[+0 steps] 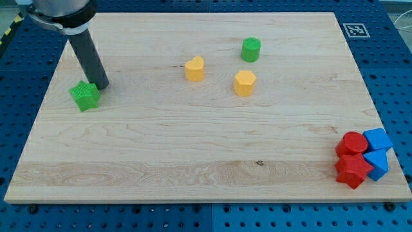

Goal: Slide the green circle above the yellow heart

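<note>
Near the surface (193, 161) top edge, green circle (251, 49) parked up-right of yellow heart (194, 68), not yet above it; no pincer fitted, tip (102, 85) far left touching green star (85, 96), whole slide remaining.

Yellow hexagon (244, 82) just below green circle (251, 49)

Green circle (251, 49) upright, near yellow heart (194, 68), toward its upper right.

Wooden board (193, 148) on blue pegboard (393, 58)
</note>
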`<state>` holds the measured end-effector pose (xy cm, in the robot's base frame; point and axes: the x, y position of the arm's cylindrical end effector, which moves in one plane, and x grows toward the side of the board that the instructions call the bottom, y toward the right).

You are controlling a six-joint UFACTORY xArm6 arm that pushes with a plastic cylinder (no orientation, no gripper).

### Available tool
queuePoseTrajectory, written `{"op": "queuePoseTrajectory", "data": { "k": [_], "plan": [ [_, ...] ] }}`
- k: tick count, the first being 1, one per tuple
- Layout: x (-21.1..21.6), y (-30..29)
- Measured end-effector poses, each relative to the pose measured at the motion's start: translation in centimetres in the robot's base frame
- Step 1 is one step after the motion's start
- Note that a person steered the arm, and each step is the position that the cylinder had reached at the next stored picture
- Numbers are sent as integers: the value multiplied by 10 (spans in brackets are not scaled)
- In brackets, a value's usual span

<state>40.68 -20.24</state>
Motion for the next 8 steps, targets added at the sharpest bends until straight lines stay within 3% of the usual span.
{"op": "queuePoseTrajectory", "data": {
  "k": [1, 2, 4, 5, 6, 7, 8],
  "plan": [
    [-58, 9],
    [-116, 70],
    [-180, 288],
    [-154, 388],
    [-115, 413],
    [-84, 368],
    [-84, 365]
  ]
}}
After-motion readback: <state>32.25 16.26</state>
